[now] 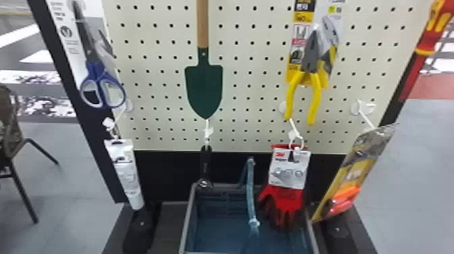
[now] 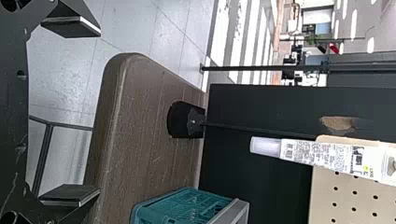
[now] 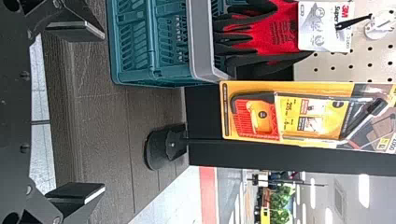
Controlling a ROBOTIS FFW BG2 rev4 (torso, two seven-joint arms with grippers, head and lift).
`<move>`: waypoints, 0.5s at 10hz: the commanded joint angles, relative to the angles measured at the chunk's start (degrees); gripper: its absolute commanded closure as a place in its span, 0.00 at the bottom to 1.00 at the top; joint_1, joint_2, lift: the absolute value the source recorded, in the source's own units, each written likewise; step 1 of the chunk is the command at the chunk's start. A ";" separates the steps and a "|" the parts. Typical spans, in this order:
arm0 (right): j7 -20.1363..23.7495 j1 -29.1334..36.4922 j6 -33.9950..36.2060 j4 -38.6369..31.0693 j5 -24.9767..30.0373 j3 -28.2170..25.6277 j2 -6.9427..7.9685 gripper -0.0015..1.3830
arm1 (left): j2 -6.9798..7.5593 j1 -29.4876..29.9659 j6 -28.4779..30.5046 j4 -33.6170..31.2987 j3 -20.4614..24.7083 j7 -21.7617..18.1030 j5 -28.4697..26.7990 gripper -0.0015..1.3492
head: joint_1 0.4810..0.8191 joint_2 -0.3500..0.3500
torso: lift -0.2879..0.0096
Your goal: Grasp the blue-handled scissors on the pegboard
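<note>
The blue-handled scissors (image 1: 101,81) hang in their card pack at the upper left edge of the cream pegboard (image 1: 256,111), handles down and blades up. My left gripper (image 2: 74,109) is low beside the brown table (image 2: 135,140), open with nothing between its fingers. It faces the board's black base and the white tube (image 2: 327,156). My right gripper (image 3: 77,112) is also open and empty. It hangs low before the table, facing the yellow tool pack (image 3: 299,114) and the teal basket (image 3: 149,42).
On the pegboard hang a green trowel (image 1: 203,84), yellow pliers (image 1: 309,77), red gloves (image 1: 285,199), a white tube (image 1: 126,172) and a yellow tool pack (image 1: 354,175). A teal basket (image 1: 216,229) sits below. A chair (image 1: 13,145) stands at far left.
</note>
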 commanded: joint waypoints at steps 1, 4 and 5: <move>0.00 0.12 0.00 0.08 0.00 0.00 0.00 0.11 | -0.15 0.06 0.00 0.00 0.01 0.01 0.14 0.09 | 0.20 0.50 | 0.63; 0.00 0.24 0.00 0.08 0.00 0.00 0.09 0.11 | -0.15 -0.06 0.09 0.00 0.01 0.01 0.14 0.09 | 0.20 0.50 | 0.63; 0.00 0.24 0.00 0.08 0.00 0.00 0.09 0.11 | -0.15 0.06 0.09 0.00 0.01 0.01 0.14 0.09 | 0.20 0.50 | 0.63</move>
